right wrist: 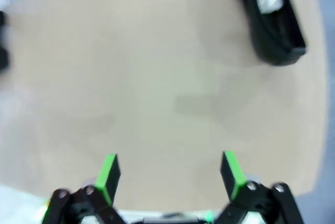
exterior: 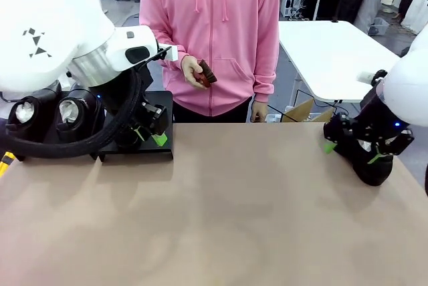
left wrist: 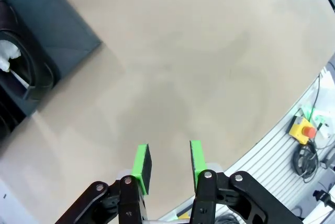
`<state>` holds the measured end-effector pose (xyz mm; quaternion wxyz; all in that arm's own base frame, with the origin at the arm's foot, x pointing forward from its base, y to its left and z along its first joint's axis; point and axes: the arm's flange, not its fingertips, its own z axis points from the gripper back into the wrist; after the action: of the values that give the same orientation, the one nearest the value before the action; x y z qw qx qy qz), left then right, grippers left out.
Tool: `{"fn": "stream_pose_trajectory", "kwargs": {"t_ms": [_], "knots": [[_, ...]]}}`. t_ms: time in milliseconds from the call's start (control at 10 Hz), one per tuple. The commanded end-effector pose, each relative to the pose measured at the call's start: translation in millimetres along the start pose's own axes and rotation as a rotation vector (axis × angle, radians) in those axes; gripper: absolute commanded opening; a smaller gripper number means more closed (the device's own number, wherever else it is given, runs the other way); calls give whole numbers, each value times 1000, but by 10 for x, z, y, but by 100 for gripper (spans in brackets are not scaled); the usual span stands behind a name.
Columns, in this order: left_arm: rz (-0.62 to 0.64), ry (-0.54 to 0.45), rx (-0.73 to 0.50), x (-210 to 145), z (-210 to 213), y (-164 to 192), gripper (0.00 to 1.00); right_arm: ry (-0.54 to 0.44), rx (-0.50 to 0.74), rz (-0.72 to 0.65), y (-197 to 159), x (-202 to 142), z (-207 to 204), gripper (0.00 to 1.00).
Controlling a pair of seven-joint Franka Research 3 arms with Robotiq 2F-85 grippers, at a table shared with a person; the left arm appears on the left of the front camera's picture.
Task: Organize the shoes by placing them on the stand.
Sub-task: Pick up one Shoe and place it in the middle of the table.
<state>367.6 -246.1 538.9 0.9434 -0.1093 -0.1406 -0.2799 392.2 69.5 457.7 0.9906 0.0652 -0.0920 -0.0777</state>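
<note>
Bare tan counter (exterior: 221,212) fills the foreground. Front view: two dress shoes (exterior: 47,115) with white paper stuffing sit on the black stand (exterior: 134,152) at far left, just beside the left tool (exterior: 152,137). Left wrist view: left tool (left wrist: 167,164) part open, nothing between its pads, stand (left wrist: 47,35) well ahead. Right wrist view: right tool (right wrist: 170,174) wide open, empty; one more shoe (right wrist: 275,20) lies ahead on the counter. Person's hand (exterior: 195,72) holds a small brown object (exterior: 207,72).
</note>
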Motion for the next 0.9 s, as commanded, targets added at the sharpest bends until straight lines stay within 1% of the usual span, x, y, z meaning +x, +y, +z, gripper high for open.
{"fn": "stream_pose_trajectory", "kwargs": {"t_ms": [0,200,300,500,600,800], "knots": [[12,-2,-5,-25,-33,-32,43,8,-76,213,-255,417,-65,100],[12,-2,-5,-25,-33,-32,43,9,-105,327,-422,724,-233,100],[12,-2,-5,-25,-33,-32,43,28,-134,362,-490,891,-376,100],[12,-2,-5,-25,-33,-32,43,80,-148,366,-537,1110,-654,100],[12,-2,-5,-25,-33,-32,43,91,-164,353,-572,1205,-774,100],[12,-2,-5,-25,-33,-32,43,102,-154,312,-653,1362,-899,100]]}}
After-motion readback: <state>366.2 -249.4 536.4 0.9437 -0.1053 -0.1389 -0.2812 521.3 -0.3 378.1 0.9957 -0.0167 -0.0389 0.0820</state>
